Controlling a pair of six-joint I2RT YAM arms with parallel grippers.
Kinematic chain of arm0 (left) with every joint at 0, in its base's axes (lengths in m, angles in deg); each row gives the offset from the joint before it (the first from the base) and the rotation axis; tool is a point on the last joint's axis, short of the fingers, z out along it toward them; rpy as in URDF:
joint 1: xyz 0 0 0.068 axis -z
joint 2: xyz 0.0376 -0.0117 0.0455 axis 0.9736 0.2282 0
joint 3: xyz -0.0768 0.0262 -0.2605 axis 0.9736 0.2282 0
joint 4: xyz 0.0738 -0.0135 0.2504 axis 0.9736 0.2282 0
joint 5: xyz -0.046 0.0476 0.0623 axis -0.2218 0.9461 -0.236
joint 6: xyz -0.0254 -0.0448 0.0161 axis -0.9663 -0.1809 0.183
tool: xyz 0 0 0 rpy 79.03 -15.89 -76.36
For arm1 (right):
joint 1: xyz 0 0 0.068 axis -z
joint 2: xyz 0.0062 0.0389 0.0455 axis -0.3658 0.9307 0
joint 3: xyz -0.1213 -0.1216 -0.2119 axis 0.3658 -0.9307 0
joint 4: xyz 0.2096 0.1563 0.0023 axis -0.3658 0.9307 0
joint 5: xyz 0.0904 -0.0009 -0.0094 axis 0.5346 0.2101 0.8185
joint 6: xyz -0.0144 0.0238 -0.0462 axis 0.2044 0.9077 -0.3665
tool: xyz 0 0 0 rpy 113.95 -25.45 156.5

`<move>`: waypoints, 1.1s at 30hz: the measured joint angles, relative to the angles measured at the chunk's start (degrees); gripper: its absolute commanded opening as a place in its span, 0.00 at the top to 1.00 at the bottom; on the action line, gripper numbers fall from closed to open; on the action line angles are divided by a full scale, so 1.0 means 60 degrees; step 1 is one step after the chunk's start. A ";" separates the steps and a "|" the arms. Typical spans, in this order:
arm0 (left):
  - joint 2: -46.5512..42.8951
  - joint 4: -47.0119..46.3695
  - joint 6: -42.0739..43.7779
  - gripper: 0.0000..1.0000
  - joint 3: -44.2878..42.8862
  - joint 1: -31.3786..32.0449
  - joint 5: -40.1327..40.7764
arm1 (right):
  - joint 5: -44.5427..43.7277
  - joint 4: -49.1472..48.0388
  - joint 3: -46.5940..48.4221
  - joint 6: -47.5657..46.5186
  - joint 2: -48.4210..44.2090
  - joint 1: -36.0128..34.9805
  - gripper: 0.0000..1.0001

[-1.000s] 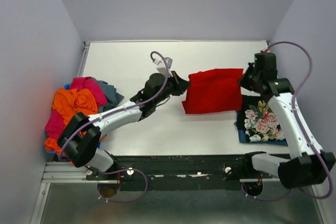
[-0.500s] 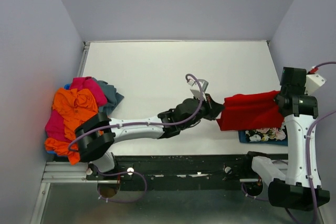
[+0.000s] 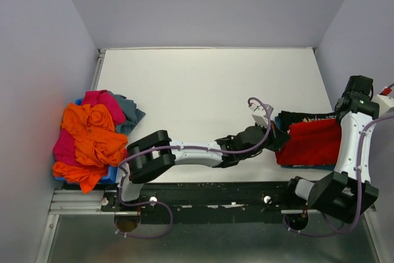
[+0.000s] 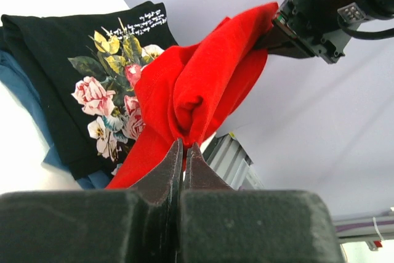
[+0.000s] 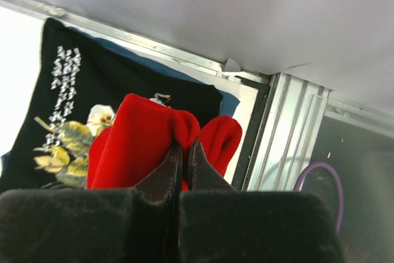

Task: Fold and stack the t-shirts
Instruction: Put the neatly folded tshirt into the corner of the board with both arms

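Red t-shirt (image 3: 311, 143) is pinched at its near-left edge by the left gripper (image 4: 183, 151) and at its far-right edge by the right gripper (image 5: 183, 152), both clamped tight, hanging over the black floral t-shirt (image 4: 68, 53) at the right side of the table (image 3: 203, 84), probably to land on that stack.

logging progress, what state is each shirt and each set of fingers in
bright red cloth t-shirt, bunched, held over the stack
black floral-print cloth t-shirt, folded flat
blue cloth t-shirt, folded, underneath it
orange, pink and teal-grey t-shirt pile, crumpled
left fingers, shut on red t-shirt
right fingers, shut on red t-shirt
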 measured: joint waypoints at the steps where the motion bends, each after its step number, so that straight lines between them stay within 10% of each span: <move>1: 0.0135 -0.0033 -0.0004 1.00 -0.0113 0.0000 0.0018 | -0.0004 -0.0055 -0.0047 0.0000 0.0117 0.0160 0.99; 16: 0.2033 -0.0452 -0.0583 0.98 -0.1519 -0.1089 0.0084 | -0.0146 -0.0692 0.0368 0.0007 0.1865 0.0681 0.92; 18: 0.2368 -0.0474 -0.0721 0.55 -0.1836 -0.1286 0.0015 | 0.0015 -0.0918 0.0597 0.0000 0.2357 0.0681 0.40; 19: 0.2608 -0.0474 -0.0798 0.37 -0.2040 -0.1410 -0.0029 | 0.0146 -0.1027 0.0754 0.0015 0.2674 0.0685 0.31; 23: 0.3289 -0.0459 -0.1202 0.08 -0.2524 -0.1665 -0.0168 | 0.0565 -0.1370 0.1621 -0.0011 0.4156 0.0710 0.31; 28: 0.3348 -0.0382 -0.1056 0.12 -0.2171 -0.1927 0.0066 | 0.1053 -0.1741 0.1687 -0.0029 0.4288 0.0703 0.39; 33: 0.2477 -0.0007 -0.0310 0.38 -0.1468 -0.2146 0.0280 | 0.2335 -0.2696 0.0645 -0.0211 0.2408 0.0699 0.40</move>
